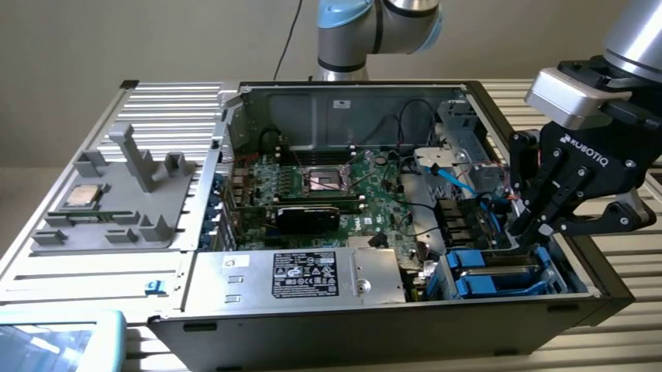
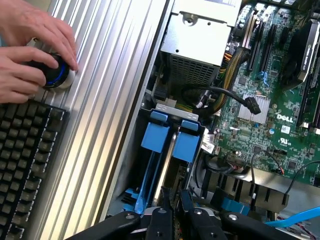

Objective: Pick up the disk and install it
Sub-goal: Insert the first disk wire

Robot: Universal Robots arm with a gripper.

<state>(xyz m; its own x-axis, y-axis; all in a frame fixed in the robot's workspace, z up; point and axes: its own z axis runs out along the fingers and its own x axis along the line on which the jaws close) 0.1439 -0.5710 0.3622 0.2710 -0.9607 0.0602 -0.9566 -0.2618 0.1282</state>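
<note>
The computer case point(image 1: 342, 108) lies open on its side on the slatted bench point(image 1: 166, 101), so anything going into it has to come from above. The end effector point(image 1: 529, 232) reaches down into the drive bay at the case's near corner on the exterior view's right. That is where the disk point(image 1: 501, 270) is, in its blue frame, standing on edge in the slot, not lying flat. In the wrist view the end effector point(image 2: 173, 206) has its fingers drawn close together. A thin silver edge of the disk point(image 2: 186, 144) runs down to the left of them, so I'd judge it is not holding the disk. Standing edge-on like this, the blue rails can line up with the bay's guides. I can't tell how deep the disk sits, because the bay walls hide its lower part. A silver box point(image 1: 300, 275) with a black label lies along the case's near edge just beside the bay, and the motherboard point(image 1: 331, 182) fills the middle. A grey holder point(image 1: 124, 201) sits toward the bench's edge on the exterior view's left, well apart from the work, with a small square chip point(image 1: 83, 198) on it. In the wrist view a person's hand point(image 2: 35, 25) rests on a round knob point(image 2: 55, 75) with a blue ring, beside a black keyboard point(image 2: 25, 150), probably guiding the arm
</note>
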